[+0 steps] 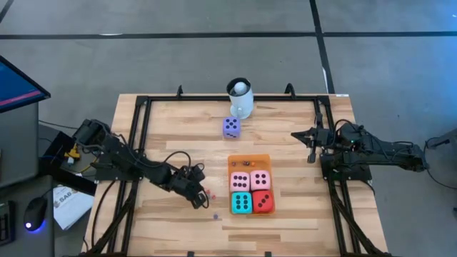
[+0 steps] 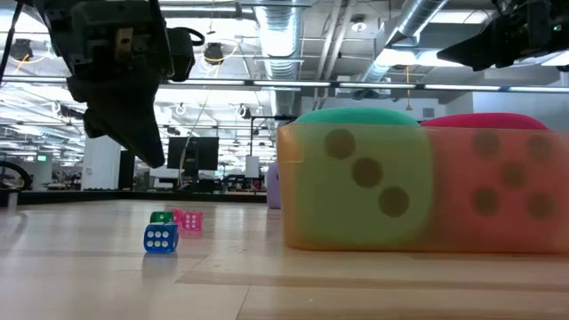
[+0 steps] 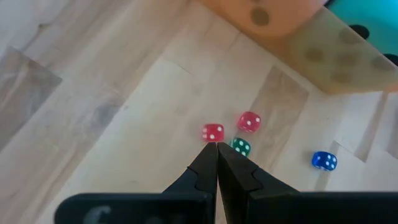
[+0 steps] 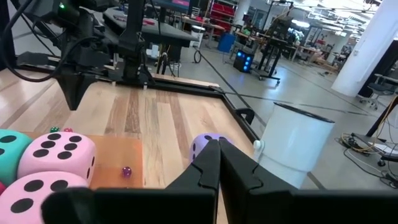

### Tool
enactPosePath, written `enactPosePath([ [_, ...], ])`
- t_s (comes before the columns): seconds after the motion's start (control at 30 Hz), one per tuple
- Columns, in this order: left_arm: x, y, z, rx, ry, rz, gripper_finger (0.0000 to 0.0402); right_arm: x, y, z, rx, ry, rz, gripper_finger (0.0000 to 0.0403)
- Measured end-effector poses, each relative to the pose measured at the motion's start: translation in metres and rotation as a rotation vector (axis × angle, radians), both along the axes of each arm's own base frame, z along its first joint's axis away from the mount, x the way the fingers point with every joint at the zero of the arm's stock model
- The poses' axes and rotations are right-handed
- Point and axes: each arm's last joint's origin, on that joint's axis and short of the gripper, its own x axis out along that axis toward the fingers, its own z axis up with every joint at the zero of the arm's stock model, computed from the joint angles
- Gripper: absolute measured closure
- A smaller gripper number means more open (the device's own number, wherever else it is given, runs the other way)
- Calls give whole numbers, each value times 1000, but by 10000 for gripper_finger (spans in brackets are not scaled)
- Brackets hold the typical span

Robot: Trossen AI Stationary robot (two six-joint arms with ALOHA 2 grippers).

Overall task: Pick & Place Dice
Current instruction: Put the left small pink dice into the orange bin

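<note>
Four large dice stand on the orange mat (image 1: 250, 161): two pink (image 1: 239, 180) (image 1: 260, 179), one teal (image 1: 241, 203), one red (image 1: 263, 202). A purple die (image 1: 230, 127) rests on the wood near the white mug (image 1: 240, 98). Several tiny dice lie on the table left of the mat: red (image 3: 212, 132), pink (image 3: 249, 121), green (image 3: 241, 146) and blue (image 3: 324, 160). My left gripper (image 3: 217, 149) is shut and slants down, with its tip hanging just above the tiny red die (image 2: 153, 158). My right gripper (image 1: 294, 134) is shut and waits at the right edge, holding nothing.
A tiny purple piece (image 4: 126, 170) lies on the mat's far part. A black frame (image 1: 139, 135) runs along the table's left, far and right sides. Bare wood lies at the near edge and between the purple die and the left rail.
</note>
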Motion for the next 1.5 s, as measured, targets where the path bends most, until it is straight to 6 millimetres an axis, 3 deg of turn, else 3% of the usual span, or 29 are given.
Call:
enactPosePath([
  [0.4, 1, 2, 0, 17, 1, -22, 379, 0, 0, -1, 2, 15, 0, 403],
  [1.13, 1, 4, -1, 45, 4, -55, 161, 0, 0, -2, 2, 17, 0, 403],
  [1.5, 6, 15, -1, 75, 8, -51, 147, 0, 0, -2, 2, 17, 0, 403],
])
